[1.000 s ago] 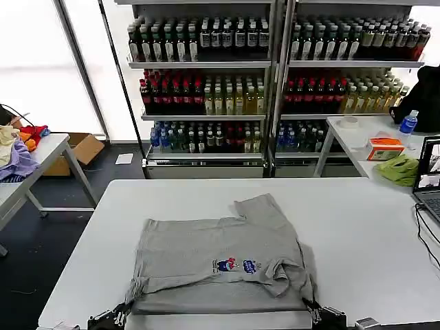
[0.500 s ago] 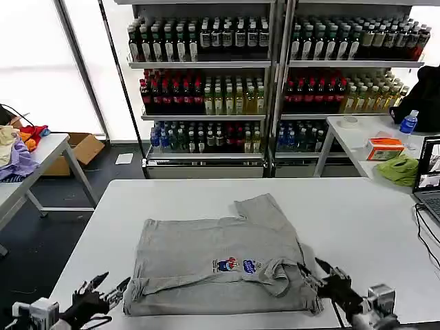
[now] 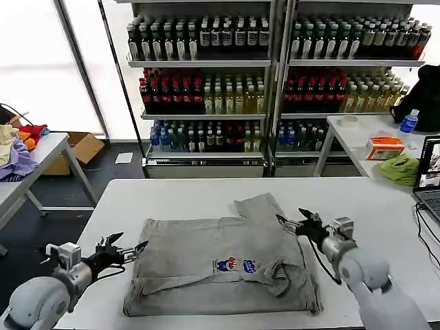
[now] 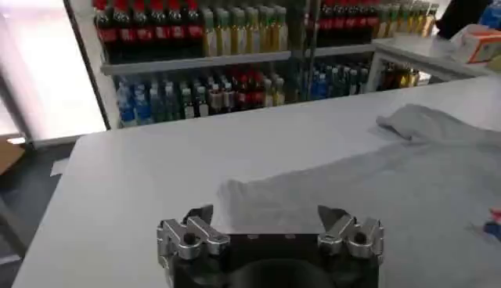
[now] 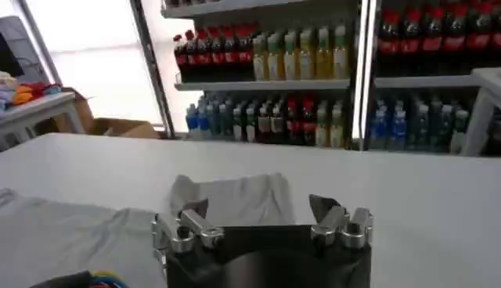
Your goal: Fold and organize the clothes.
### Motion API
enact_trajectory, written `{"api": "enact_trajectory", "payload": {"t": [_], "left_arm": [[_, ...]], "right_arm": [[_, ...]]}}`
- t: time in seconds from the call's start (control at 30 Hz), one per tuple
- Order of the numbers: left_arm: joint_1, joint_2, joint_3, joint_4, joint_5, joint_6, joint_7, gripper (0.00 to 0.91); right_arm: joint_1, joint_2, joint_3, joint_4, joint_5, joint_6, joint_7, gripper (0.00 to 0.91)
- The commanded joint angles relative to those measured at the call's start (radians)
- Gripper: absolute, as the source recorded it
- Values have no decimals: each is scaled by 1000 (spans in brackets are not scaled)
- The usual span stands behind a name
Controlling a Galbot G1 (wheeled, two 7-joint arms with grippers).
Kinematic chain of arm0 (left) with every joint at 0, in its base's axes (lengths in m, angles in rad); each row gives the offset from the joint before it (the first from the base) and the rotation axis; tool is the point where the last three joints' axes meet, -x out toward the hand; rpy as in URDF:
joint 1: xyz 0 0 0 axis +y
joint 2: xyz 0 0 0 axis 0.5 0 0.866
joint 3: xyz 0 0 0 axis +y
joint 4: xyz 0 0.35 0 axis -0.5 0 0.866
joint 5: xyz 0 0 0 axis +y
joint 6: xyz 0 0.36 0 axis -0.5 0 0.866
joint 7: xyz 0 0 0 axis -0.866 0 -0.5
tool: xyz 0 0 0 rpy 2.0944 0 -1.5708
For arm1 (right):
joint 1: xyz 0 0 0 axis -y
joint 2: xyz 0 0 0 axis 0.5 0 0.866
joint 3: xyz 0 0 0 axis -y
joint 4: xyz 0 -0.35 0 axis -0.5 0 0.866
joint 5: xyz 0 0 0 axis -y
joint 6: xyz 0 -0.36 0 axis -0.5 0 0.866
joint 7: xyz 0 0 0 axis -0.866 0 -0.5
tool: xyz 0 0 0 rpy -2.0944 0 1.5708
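A light grey short-sleeved shirt [image 3: 220, 258] lies folded on the white table [image 3: 206, 196], its small multicoloured chest print [image 3: 237, 265] facing up and one sleeve [image 3: 265, 206] sticking out toward the far side. My left gripper [image 3: 128, 250] hovers open at the shirt's left edge, holding nothing. The left wrist view has the open left gripper [image 4: 266, 216] facing the shirt [image 4: 376, 184]. Over the shirt's right edge, by the sleeve, my right gripper [image 3: 294, 223] is open and holds nothing. In the right wrist view the right gripper [image 5: 258, 207] points at the sleeve [image 5: 227, 196].
Shelves of bottles [image 3: 275, 75] stand behind the table. A side table at the right carries a laptop [image 3: 430, 179], a lime-green cloth [image 3: 399, 169] and an orange box [image 3: 385, 148]. Cables [image 3: 427, 237] trail on the table's right. Coloured garments [image 3: 17, 155] lie on a left table.
Both grippers have come up from the table's front edge and moved away from me, the left to the shirt's left edge, the right to its right edge. The shirt lies still.
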Motion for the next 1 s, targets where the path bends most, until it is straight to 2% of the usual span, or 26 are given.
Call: {"api": "enact_trajectory", "payload": {"t": [0.03,0.23,0.63,0.67,0.73,0.77,0.8,0.83,0.87,0.9,1.0], "left_arm": [[-353,14,257,286,0,-2,55,907],[-423,-17,330,385,28,-14,56,907],[-410,-42,339,426,47,-28,60,907],[-409,-41,339,427,47,-28,62,907],[-407,-41,340,428,47,-29,62,907],[-405,-43,339,427,45,-29,62,816],[-403,-44,339,426,45,-29,60,504],[-399,-44,338,422,45,-29,60,333],[-394,-44,338,415,42,-28,59,81],[-386,-43,337,406,38,-27,59,0],[-361,-40,333,380,29,-16,58,10]], "right_arm": [[326,76,-163,-359,-42,-6,-49,907],[347,130,-181,-448,-75,16,-46,907],[337,164,-170,-519,-76,27,-35,907],[331,163,-173,-512,-77,25,-35,715],[322,166,-174,-504,-83,23,-34,0],[319,167,-173,-505,-88,25,-34,0],[316,168,-175,-508,-89,24,-30,0],[315,168,-176,-510,-92,21,-28,0],[313,167,-179,-512,-94,18,-33,0],[310,164,-181,-511,-93,19,-36,0],[301,167,-177,-509,-88,19,-34,0]]}}
